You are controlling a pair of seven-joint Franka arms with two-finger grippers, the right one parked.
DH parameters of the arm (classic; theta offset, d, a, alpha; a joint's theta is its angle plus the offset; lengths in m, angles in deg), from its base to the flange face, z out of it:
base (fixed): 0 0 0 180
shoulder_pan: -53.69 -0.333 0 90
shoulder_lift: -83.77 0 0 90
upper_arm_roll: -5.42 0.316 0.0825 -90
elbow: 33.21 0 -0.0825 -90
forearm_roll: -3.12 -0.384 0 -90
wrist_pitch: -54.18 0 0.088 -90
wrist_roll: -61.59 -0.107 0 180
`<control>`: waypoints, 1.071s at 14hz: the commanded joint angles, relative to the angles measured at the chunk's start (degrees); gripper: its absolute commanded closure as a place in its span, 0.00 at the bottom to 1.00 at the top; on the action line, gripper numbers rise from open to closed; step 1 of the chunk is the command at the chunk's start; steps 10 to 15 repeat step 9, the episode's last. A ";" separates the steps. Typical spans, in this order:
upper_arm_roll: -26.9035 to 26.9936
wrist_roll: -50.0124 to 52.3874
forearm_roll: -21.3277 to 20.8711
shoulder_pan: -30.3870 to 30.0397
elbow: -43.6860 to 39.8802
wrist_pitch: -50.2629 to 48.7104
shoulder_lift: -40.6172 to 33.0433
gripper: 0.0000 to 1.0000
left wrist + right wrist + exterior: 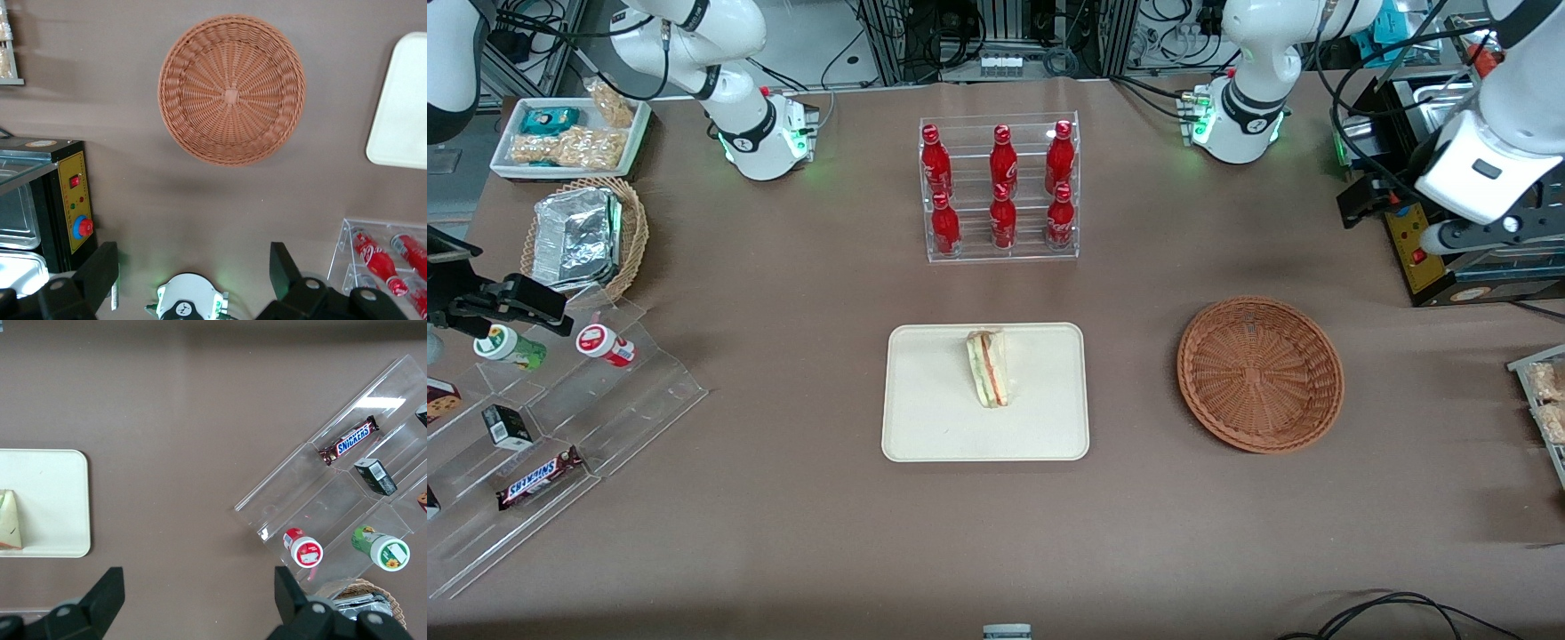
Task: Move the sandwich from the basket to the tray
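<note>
The sandwich (989,369), a pale wedge with red and green filling, lies on the cream-beige tray (925,418) near its middle. The round reddish-brown basket (1260,373) stands beside the tray, toward the working arm's end, and has nothing in it. My left gripper (1369,200) is open and holds nothing, high above the table, farther from the front camera than the basket. In the left wrist view the gripper (193,257) has its fingers (100,270) wide apart, with the basket (231,90) and a corner of the tray (403,107) in sight. The right wrist view shows the sandwich (8,520) on the tray (53,493).
A clear rack of red bottles (1000,187) stands farther back than the tray. A black box with a yellow panel (1414,236) sits under the gripper. A clear stepped stand (560,427) with snacks and a tan basket with foil packs (583,236) lie toward the parked arm's end.
</note>
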 commanded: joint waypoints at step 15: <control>0.13 -2.94 -0.44 -0.13 -4.53 -3.63 1.35 0.00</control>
